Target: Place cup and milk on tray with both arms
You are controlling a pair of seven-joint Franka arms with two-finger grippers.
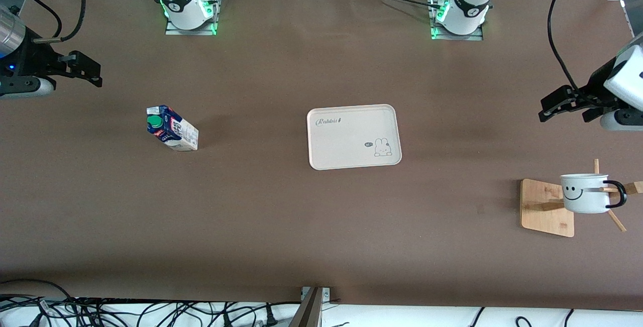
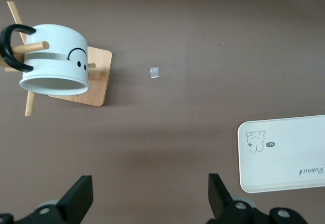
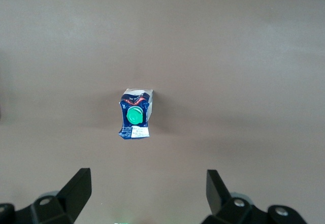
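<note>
The milk [image 1: 171, 128], a blue and white carton with a green cap, stands on the table toward the right arm's end; it also shows in the right wrist view [image 3: 135, 115]. The cream tray [image 1: 354, 136] lies at mid-table, bare, with a corner in the left wrist view [image 2: 284, 155]. The white smiley cup [image 1: 585, 193] hangs on a peg of a wooden rack toward the left arm's end and shows in the left wrist view [image 2: 53, 59]. My right gripper [image 1: 93, 71] [image 3: 149, 193] is open and empty over bare table. My left gripper [image 1: 544, 109] [image 2: 151, 198] is open and empty over bare table.
The wooden rack's base [image 1: 545, 206] [image 2: 96, 76] rests on the table, with thin pegs sticking out around the cup. A small pale scrap [image 2: 155, 72] lies on the table beside the rack. Cables [image 1: 150, 312] run along the table's edge nearest the front camera.
</note>
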